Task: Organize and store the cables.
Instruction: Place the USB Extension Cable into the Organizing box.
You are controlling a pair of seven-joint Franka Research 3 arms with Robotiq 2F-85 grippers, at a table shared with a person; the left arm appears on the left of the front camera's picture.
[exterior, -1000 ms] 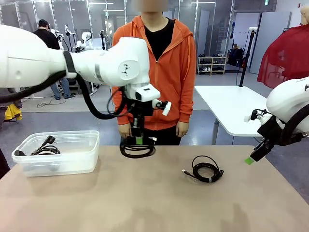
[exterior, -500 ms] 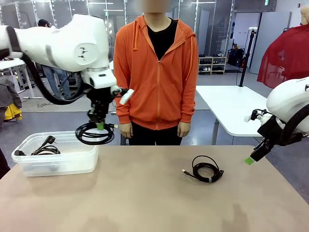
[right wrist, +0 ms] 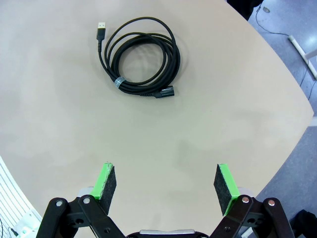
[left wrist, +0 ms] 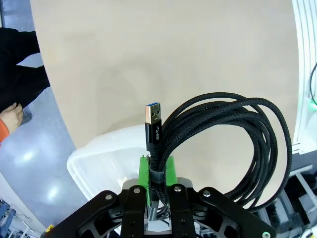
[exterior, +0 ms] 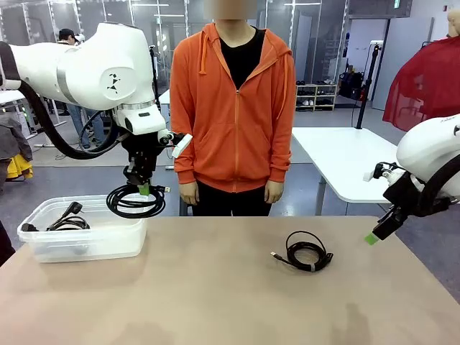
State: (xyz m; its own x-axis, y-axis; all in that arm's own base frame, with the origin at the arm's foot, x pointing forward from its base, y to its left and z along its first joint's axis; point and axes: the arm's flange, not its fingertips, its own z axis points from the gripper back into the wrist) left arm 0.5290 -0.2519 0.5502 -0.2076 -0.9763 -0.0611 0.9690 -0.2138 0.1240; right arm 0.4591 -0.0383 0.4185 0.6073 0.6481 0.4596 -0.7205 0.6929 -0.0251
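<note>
Left gripper (exterior: 145,190) with cable (left wrist: 223,105), nearer bin (exterior: 93,244)

Three black cables in all, each coiled: the held cable (exterior: 135,203), the binned cable (exterior: 68,219) and the bench cable (exterior: 307,251). One clear bin (exterior: 108,241). Two grippers (left gripper (exterior: 144,188), right gripper (exterior: 371,238)). One bench (exterior: 215,302). One person (exterior: 237,108).
</note>
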